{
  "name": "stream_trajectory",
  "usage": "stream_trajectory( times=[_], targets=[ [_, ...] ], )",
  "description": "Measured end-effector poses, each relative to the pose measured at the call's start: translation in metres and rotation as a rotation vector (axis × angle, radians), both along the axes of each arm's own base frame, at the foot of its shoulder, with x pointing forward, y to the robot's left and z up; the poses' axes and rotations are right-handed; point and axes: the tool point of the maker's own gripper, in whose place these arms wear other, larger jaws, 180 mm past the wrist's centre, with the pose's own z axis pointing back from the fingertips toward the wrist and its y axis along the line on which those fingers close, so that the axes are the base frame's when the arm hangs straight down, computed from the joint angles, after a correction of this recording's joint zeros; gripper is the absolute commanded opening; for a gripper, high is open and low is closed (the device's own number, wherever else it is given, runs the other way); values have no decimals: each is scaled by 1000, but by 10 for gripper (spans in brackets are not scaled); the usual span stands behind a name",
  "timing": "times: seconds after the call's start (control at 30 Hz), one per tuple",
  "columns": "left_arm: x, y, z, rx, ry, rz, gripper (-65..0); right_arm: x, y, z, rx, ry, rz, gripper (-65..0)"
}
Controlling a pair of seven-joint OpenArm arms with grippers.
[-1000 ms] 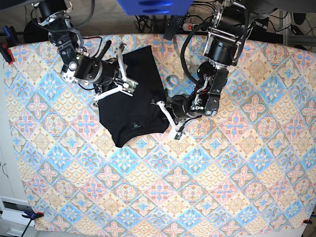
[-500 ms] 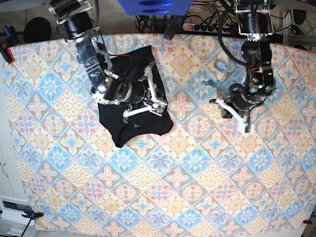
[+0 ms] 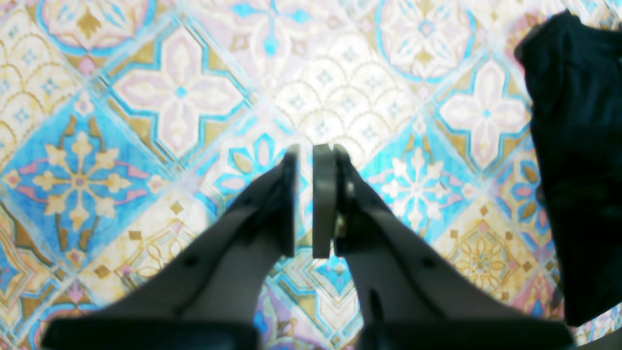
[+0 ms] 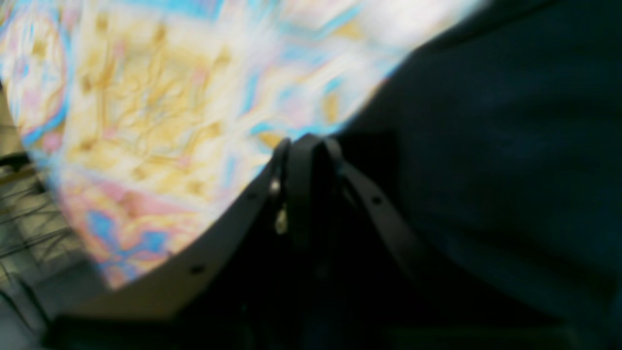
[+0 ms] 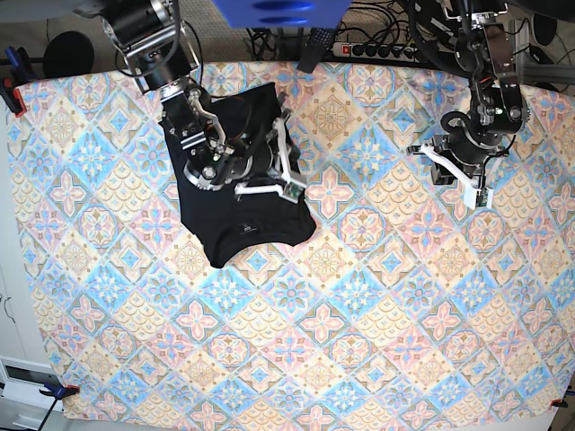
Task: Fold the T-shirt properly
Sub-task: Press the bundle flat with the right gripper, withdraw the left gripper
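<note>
The black T-shirt [image 5: 235, 208] lies folded in a rough rectangle on the patterned tablecloth, left of centre in the base view. My right gripper [image 5: 291, 189] reaches over it to its right edge. In the blurred right wrist view this gripper [image 4: 301, 142] is shut, its tips at the border of the T-shirt [image 4: 486, 170]. The blur hides whether any cloth is pinched. My left gripper [image 5: 454, 175] hovers over bare tablecloth far to the right. In its wrist view the left gripper [image 3: 311, 148] is shut to a thin slit with nothing in it, and the T-shirt [image 3: 578, 170] shows at the right edge.
The patterned tablecloth [image 5: 359, 323] covers the whole table. A power strip with cables [image 5: 377, 49] and a blue object [image 5: 278, 11] sit past the far edge. Clamps [image 5: 9, 90] hold the cloth at the left corners. The table edge [image 4: 29, 160] shows left in the right wrist view.
The left arm has swung away from the shirt's right edge to the far right. The right arm has moved across the shirt to its right edge and closed its jaws.
</note>
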Motion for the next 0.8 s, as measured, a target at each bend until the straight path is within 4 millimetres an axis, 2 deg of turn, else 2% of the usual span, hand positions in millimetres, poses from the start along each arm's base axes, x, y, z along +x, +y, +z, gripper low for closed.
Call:
stream_trajectory(
  times=[0.13,0.2,0.4,0.6,0.8],
  targets=[
    [-2,-3,0,-19,1,-1,-616,0,-4,-5,-4,15,0,-618],
    [-1,-6,1,-47,-7,-1,-616,3,-12,-5,7,21,-31,-618],
    [-1,-9,2,-67,-11,-2,-616,22,-67,-6,-7,-13,-129,-617],
    [-1,-9,2,-67,-12,-2,-616,36,-110,-6,-47,-24,-207,-617],
    [-1,-9,2,-67,-11,-3,-616,55,-139,-6,-69,-36,-244,-617]
  ],
)
